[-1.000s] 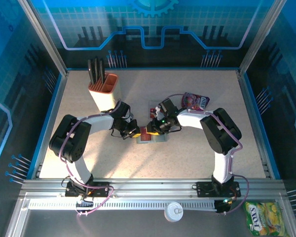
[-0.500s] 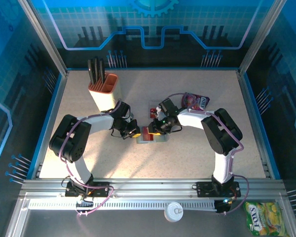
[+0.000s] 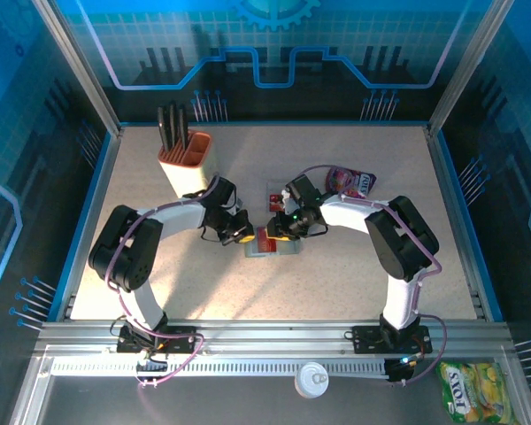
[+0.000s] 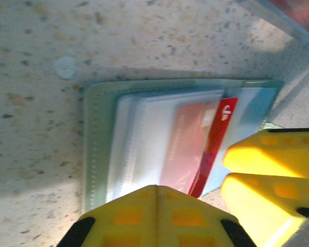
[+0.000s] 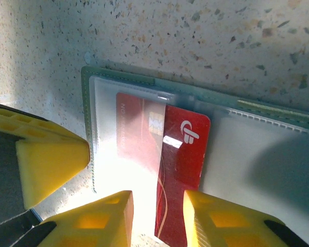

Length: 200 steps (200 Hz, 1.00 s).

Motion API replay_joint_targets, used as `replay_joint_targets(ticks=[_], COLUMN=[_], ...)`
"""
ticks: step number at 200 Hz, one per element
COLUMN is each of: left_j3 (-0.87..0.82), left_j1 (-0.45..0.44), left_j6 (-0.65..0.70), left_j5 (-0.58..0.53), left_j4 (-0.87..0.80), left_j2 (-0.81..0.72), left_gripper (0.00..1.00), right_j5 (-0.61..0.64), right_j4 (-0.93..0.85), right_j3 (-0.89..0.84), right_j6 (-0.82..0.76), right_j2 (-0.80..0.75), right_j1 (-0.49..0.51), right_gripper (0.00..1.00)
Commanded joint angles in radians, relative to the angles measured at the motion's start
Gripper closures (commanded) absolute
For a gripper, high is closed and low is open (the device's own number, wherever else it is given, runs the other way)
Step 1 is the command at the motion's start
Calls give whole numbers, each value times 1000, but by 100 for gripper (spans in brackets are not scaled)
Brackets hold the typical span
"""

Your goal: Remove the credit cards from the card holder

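a: where is the card holder?

b: lying open and flat on the speckled table, about the middle, right between the two grippers. its green stitched border faces up, with clear sleeves inside.

a: and the cards?

b: a red card sits in a sleeve and sticks part way out past the sleeve's edge, so its logo end is bare. the rest of it, still in the sleeve, looks a paler red, blurred by the plastic. a clear plastic box with something red in it stands on the table just beyond the holder, apart from it.

a: what about the left gripper?

b: closed, yellow fingertips pressed together with nothing between them. it is at one edge of the holder, on the side away from the card's bare end. i cannot tell whether it presses down.

a: right gripper?

b: its fingers stand apart, one on each side of the red card's free end. a bright gap shows between one finger and the card's edge, and the other finger is right at the card. so it brackets the card rather than clamping it.

a: anything else nearby?

b: a pink pouch beyond the right arm, and an orange-and-cream cup with dark pens at the back left, both well apart from the holder.
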Motion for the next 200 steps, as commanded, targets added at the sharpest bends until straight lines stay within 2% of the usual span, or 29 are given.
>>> replay_joint_targets(ticks=[1,200], left_j3=[35,27], left_j1=[-28,-46], left_j6=[4,25], left_j5=[10,-43], left_j4=[-24,-62], left_j2=[0,37], left_gripper=[100,100], right_j5=[-10,-70], right_j4=[-9,41], right_j3=[-15,-34], right_j6=[-7,8], right_j2=[-24,47], right_j1=[-19,-25], right_gripper=[67,65])
